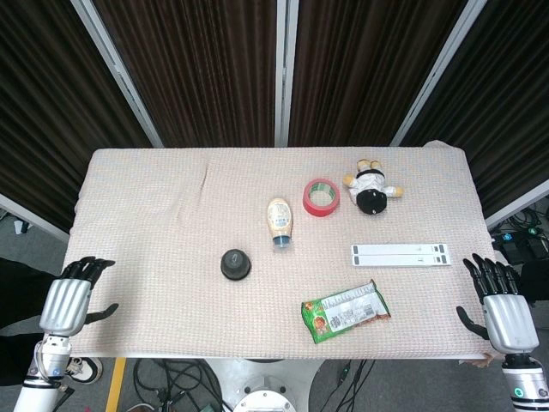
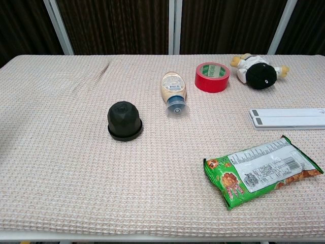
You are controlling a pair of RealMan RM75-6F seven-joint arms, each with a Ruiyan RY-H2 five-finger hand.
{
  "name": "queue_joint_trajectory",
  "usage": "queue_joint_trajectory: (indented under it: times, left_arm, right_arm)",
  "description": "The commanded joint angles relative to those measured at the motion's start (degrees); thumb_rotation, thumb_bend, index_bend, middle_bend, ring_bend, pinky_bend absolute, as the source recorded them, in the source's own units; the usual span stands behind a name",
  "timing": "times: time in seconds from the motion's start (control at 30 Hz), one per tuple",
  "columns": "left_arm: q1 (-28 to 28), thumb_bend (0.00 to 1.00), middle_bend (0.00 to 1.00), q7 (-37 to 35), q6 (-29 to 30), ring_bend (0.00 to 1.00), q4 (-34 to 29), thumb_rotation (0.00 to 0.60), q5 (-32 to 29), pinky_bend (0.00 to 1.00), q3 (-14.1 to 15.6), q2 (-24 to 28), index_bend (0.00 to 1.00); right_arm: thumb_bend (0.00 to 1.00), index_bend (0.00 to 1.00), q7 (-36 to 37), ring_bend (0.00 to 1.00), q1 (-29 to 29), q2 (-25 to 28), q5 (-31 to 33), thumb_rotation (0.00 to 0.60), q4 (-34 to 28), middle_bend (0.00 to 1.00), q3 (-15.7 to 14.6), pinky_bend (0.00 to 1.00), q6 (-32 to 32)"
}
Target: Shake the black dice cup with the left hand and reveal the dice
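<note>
Fingers of the left hand (image 1: pixel 69 300) are spread and hold nothing, hovering off the table's (image 1: pixel 154 197) left front corner; the hand shows only in the head view. Moving rightward, the black dice cup (image 1: pixel 235 263) sits dome-up on its base on the woven cloth, left of centre and well apart from that hand. Just beyond it lies a sauce bottle (image 1: pixel 280 222) on its side, cap toward the robot, then a red tape roll (image 1: pixel 322 196), a plush toy (image 1: pixel 371 189), a white strip (image 1: pixel 400 255) and a green snack bag (image 1: pixel 346 311) near the front edge. At the far right, the right hand (image 1: pixel 500 307) is likewise spread and empty beside the table edge. Judging ahead, the cup's smooth rounded top could slip from a loose grasp, or the dome could lift off its base mid-shake and spill the dice; a wide swing might also knock the nearby bottle. Whether dice are inside cannot be told, since the cup is opaque, and both arms are cut off by the frame.
</note>
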Motion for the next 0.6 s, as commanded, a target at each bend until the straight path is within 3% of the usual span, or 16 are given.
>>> queue_joint_trajectory:
  times: [0.03, 0.6]
  left_arm:
    - [0.0, 0.03, 0.26, 0.0, 0.0, 0.18, 0.0, 0.600, 0.1, 0.23, 0.0, 0.0, 0.24]
    - [-1.0, 0.03, 0.25, -0.8, -1.4, 0.18, -0.7, 0.600, -0.1, 0.23, -0.3, -0.3, 0.24]
  right_arm:
    - [0.20, 0.00, 0.0, 0.00, 0.0, 0.0, 0.0, 0.600, 0.0, 0.00, 0.0, 0.04, 0.0]
    - [0.20, 0.00, -1.2, 0.00, 0.0, 0.6, -0.6, 0.600, -1.7, 0.00, 0.1, 0.04, 0.7]
